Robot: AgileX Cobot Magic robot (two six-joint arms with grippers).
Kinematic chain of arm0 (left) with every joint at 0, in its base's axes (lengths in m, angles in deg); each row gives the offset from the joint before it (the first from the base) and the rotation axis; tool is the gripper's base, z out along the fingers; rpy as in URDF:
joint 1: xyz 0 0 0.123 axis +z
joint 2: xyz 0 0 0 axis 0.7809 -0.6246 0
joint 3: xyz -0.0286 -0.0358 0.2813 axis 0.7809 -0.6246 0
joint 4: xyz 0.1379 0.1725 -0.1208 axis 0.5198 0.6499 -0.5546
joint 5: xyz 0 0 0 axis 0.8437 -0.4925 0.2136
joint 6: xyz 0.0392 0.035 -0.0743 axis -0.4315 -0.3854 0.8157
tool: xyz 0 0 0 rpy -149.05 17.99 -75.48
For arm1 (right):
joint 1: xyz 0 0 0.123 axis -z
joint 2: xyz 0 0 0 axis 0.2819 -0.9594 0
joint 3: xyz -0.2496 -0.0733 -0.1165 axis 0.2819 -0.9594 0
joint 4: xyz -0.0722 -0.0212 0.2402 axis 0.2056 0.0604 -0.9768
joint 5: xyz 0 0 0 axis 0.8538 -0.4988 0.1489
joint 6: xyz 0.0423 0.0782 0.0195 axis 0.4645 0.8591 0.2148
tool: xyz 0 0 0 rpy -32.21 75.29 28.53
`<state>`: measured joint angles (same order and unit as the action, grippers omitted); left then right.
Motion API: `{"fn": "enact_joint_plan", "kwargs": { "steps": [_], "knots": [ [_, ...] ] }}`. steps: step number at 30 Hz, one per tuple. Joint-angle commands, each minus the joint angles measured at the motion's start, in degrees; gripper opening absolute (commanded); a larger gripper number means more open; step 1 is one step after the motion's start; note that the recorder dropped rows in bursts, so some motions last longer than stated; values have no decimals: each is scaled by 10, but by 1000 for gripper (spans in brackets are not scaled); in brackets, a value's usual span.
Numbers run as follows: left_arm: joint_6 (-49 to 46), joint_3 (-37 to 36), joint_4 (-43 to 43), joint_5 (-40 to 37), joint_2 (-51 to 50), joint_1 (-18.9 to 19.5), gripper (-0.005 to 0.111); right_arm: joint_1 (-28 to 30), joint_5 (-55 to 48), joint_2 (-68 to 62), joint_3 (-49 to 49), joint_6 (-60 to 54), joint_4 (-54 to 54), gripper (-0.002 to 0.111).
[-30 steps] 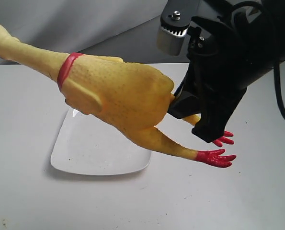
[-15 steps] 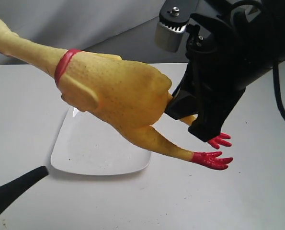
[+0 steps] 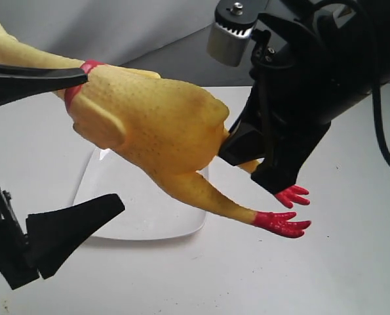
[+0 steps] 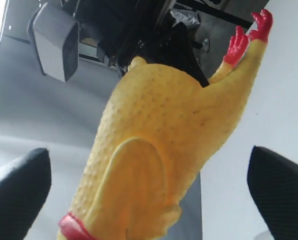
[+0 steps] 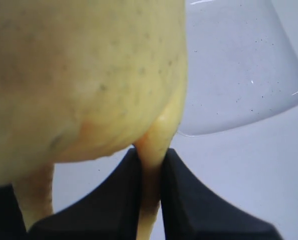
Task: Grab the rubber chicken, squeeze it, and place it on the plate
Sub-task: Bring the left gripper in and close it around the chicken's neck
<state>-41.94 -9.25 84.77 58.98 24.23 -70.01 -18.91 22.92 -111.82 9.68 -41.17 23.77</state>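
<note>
The rubber chicken (image 3: 149, 128) is hanging in the air, tilted, with its neck end rising toward the upper left of the exterior view and its legs sloping down to the right. Its body is hovering above the plate (image 3: 179, 231), clear of it, while the red feet (image 3: 280, 223) are dangling past the plate's edge over the bare surface (image 3: 312, 275).

The toy is looking soft, hollow and light. The leg is flattening where it is being pinched, so the body should give readily under pressure and spring back. Being long and limp, it is likely to sag or swing when held by one end, and the glossy rubber may slide a little. For the squeeze, the broad belly between the moulded wing and the thigh is looking like the best place to take hold.

The right gripper (image 5: 152, 165) is doing the carrying: its black fingers (image 5: 113, 200) are clamping one thin leg just below the body. The left gripper (image 4: 146, 165) is standing with its fingers (image 4: 18, 187) spread wide on either side of the torso, apparently not touching it.

The skin is showing a dull yellow with fine dark dimples like plucked flesh. A red band (image 4: 76, 229) is circling the neck, and the head is running out of view.
</note>
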Motion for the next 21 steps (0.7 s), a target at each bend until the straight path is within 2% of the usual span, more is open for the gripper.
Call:
{"fn": "enact_joint_plan", "kwargs": {
  "steps": [1,8,14,21],
  "knots": [
    [-29,6,-34,34,-9,-3,105,-2,12,4,0,3,-14,0],
    [-33,6,-34,37,-9,-3,105,-2,12,4,0,3,-14,0],
    [-72,6,-34,39,-15,-3,105,-2,12,4,0,3,-14,0],
    [-84,19,-37,57,-75,-3,105,-2,12,4,0,3,-15,0]
  ]
}}
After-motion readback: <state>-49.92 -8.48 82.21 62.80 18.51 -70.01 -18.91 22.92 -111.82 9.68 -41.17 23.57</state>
